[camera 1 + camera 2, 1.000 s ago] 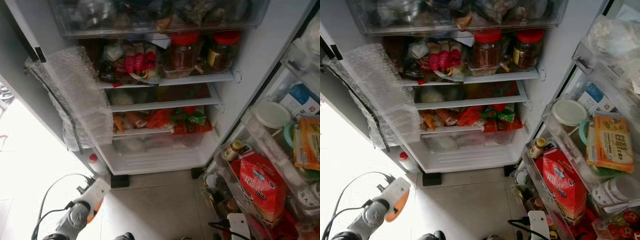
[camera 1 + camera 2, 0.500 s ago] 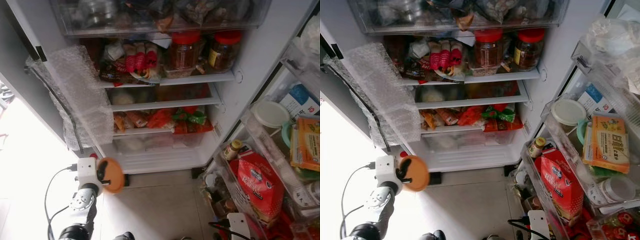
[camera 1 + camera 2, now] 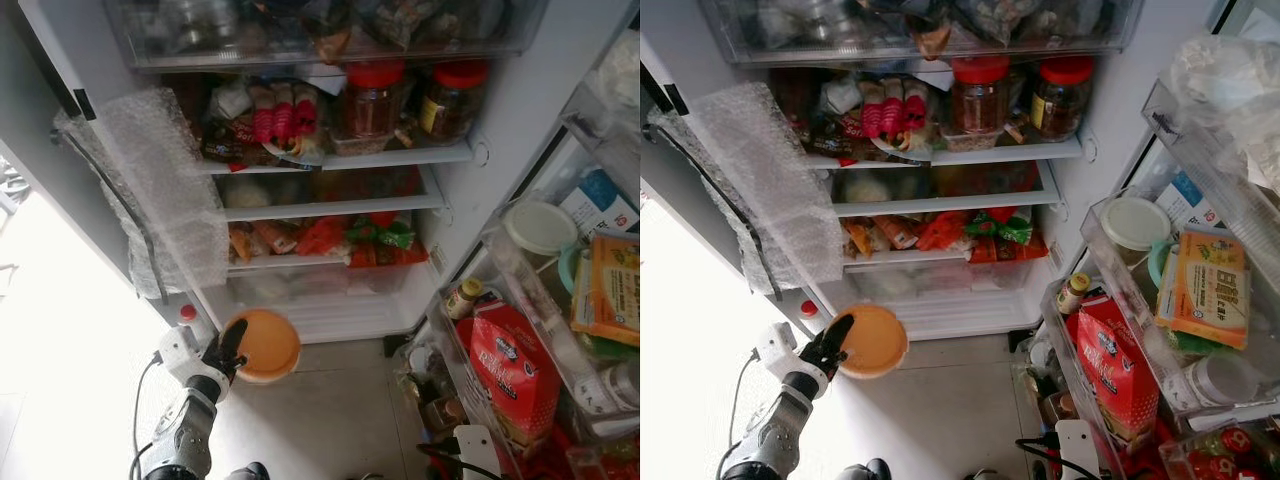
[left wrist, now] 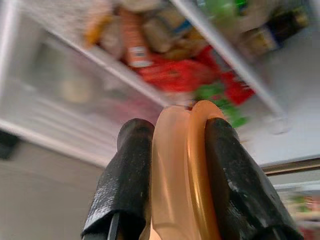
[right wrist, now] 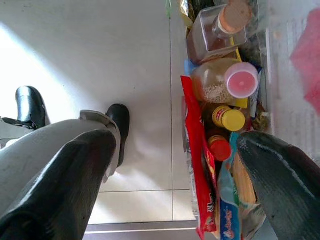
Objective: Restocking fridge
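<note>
The fridge stands open before me, its shelves [image 3: 330,205] packed with food and two red-lidded jars [image 3: 370,100] on the upper shelf. My left gripper [image 3: 228,350] is low at the left, shut on a round orange lidded container [image 3: 264,345] held just in front of the clear bottom drawer [image 3: 300,292]. In the left wrist view the container's edge [image 4: 180,170] is pinched between both black fingers [image 4: 125,185]. My right gripper [image 5: 175,150] hangs open over the floor beside the lowest door bin, holding nothing.
A sheet of bubble wrap [image 3: 165,190] hangs off the fridge's left edge. The open door at the right carries full bins with a red bag [image 3: 515,365], a white lid [image 3: 540,228] and bottles [image 5: 227,80]. A small red-capped bottle [image 3: 186,314] stands by the fridge's base.
My left arm has swung right and forward with the orange container, from the bright floor at the left to in front of the bottom drawer. The right arm has stayed put.
</note>
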You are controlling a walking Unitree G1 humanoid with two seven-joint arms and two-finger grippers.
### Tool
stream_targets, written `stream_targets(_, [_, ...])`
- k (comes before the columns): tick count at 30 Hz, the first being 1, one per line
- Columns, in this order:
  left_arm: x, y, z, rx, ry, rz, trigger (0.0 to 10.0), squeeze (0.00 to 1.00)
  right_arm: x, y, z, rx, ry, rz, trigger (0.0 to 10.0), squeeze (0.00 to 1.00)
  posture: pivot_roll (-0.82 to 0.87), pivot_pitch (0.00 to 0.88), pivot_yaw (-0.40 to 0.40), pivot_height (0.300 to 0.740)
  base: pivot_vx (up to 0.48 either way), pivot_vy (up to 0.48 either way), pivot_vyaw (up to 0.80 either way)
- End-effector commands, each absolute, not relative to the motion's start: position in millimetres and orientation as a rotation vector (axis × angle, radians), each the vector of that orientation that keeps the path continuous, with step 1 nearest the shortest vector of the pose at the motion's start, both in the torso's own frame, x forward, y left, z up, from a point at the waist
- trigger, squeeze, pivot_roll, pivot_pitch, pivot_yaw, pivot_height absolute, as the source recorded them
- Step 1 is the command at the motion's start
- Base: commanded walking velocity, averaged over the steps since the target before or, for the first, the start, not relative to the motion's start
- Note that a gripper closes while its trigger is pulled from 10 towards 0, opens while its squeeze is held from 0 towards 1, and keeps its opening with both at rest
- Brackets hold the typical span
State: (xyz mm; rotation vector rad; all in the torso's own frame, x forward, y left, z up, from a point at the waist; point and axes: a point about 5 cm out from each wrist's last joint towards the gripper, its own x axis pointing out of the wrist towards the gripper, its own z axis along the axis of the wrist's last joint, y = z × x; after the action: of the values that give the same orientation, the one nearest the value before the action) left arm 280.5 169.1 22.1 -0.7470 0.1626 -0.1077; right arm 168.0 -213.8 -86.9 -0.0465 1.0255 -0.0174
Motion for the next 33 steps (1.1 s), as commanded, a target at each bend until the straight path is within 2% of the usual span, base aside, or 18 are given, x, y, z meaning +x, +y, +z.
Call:
stream_targets(1, [276,173,21,-0.771,0.157,-0.112,10.0,0.0,158,-215,-91,-0.043,1.056,-0.018,10.0,0.0,-0.12,0.191,-0.031,0.74,0.0,0.0,0.0])
stream_targets(7, [281,175,31,-0.718,0.133,-0.157,10.0,0.0,158,-215,-91,-0.043,1.054,-0.016,10.0,0.0,-0.11,0.194,-0.03,0.74,0.0,0.0,0.0])
stream_targets(26, [283,181,36,-0.741,0.127,-0.141,10.0,0.0,157,-214,-92,-0.044,1.056,-0.014,10.0,0.0,-0.11,0.189,-0.025,0.74,0.0,0.0,0.0])
stream_targets(33, [286,181,40,-0.751,0.124,-0.15,10.0,0.0,156,-214,-92,-0.045,1.057,-0.011,10.0,0.0,-0.11,0.18,-0.025,0.74,0.247,0.0,0.0])
